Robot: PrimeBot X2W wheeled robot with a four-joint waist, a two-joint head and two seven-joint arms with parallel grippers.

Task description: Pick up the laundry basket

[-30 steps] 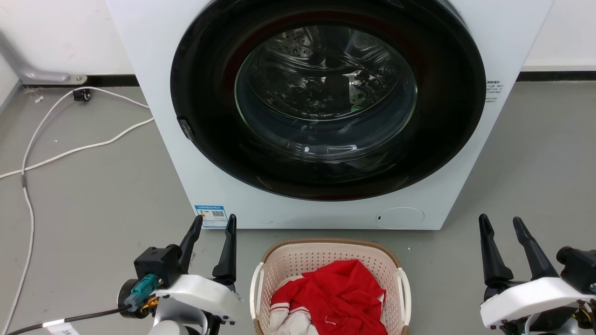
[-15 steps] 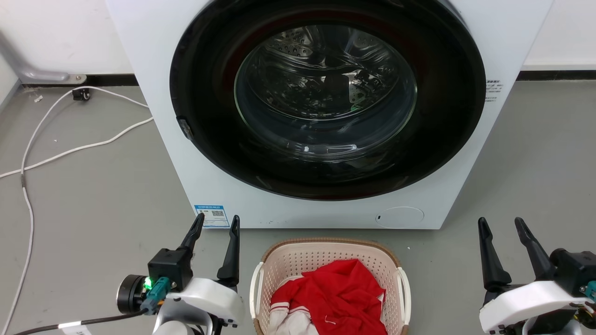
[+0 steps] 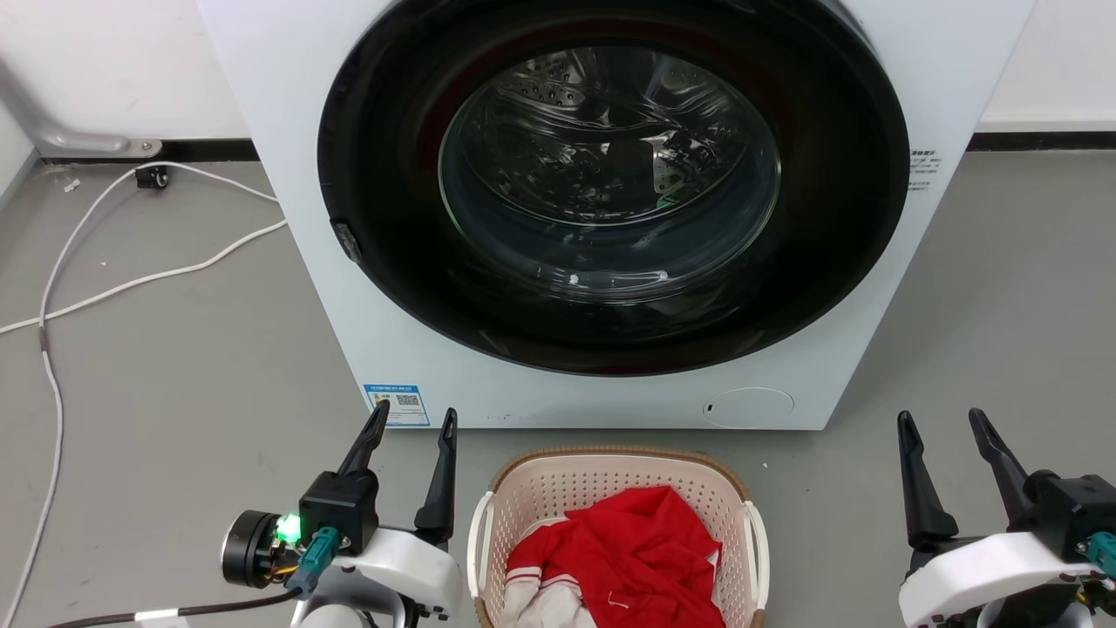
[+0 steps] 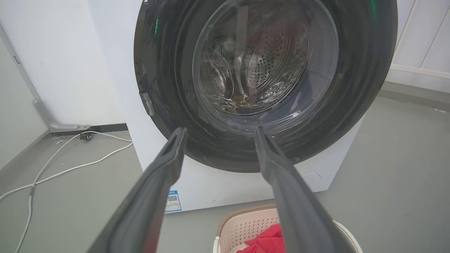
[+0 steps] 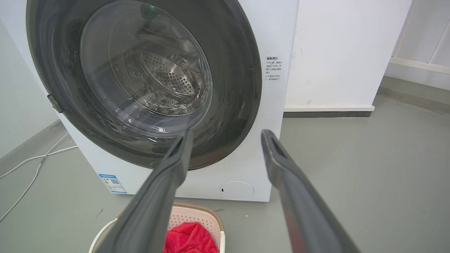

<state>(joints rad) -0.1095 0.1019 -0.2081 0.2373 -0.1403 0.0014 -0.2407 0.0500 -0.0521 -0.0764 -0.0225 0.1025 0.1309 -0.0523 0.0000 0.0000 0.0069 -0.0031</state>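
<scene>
The cream laundry basket (image 3: 567,484) with a brown rim and white side handles sits on the floor in front of the washer, holding red and white clothes (image 3: 623,558). My left gripper (image 3: 414,417) stands open just left of the basket's left handle, fingers pointing at the washer, nothing between them. Well to the right of the basket's right handle, my right gripper (image 3: 940,419) is open and empty too. The basket's far corner appears in the left wrist view (image 4: 242,228) and the right wrist view (image 5: 197,214), below each gripper (image 4: 219,130) (image 5: 226,133).
The white front-loading washer (image 3: 959,70) with its shut round glass door (image 3: 610,174) stands right behind the basket. White cables (image 3: 131,279) trail over the grey floor at the left. A white wall with a dark skirting runs behind.
My left gripper has shifted slightly right, toward the basket, and its wrist has turned. The right gripper's wrist has turned a little. The basket has not moved.
</scene>
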